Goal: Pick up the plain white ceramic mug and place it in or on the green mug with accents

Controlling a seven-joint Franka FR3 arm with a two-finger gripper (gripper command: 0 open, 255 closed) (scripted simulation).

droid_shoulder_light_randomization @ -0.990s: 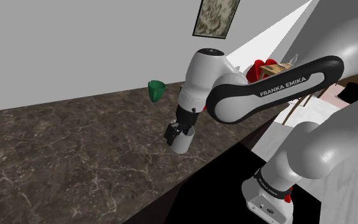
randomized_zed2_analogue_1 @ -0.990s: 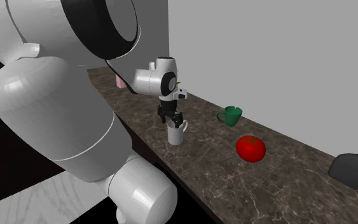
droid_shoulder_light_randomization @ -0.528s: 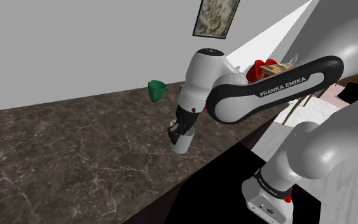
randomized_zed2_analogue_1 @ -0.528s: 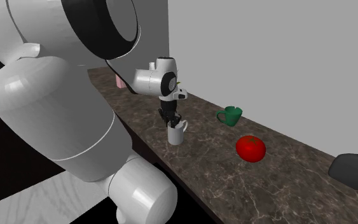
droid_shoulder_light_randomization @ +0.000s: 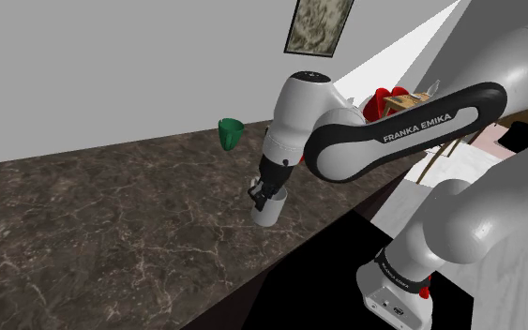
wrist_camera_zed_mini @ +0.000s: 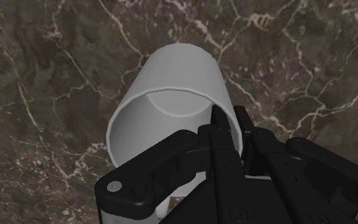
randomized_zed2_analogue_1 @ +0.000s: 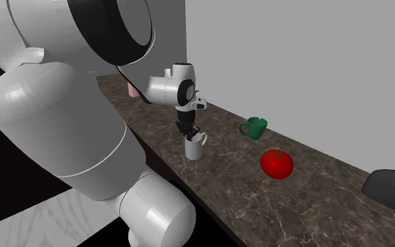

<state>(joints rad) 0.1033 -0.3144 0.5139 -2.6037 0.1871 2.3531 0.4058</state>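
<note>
A plain white mug [droid_shoulder_light_randomization: 270,211] [randomized_zed2_analogue_1: 194,148] stands upright on the dark marble counter [droid_shoulder_light_randomization: 112,234], near its front edge. My gripper [droid_shoulder_light_randomization: 264,194] [randomized_zed2_analogue_1: 191,133] comes down on it from above and is shut on the mug's rim. In the wrist view the gripper [wrist_camera_zed_mini: 234,130] has one black finger inside the white mug [wrist_camera_zed_mini: 171,95] and the other outside its wall. The green mug [droid_shoulder_light_randomization: 231,133] [randomized_zed2_analogue_1: 255,127] stands upright farther back by the wall, apart from the gripper.
A red tomato [randomized_zed2_analogue_1: 276,163] lies on the counter in front of the green mug in the second exterior view. A dark spray bottle [randomized_zed2_analogue_1: 392,184] stands at that view's far right. The counter's front edge [droid_shoulder_light_randomization: 280,258] drops off just past the white mug.
The fingers stood wide apart over the mug a second ago and have closed onto its rim. The arm and both mugs have stayed in place.
</note>
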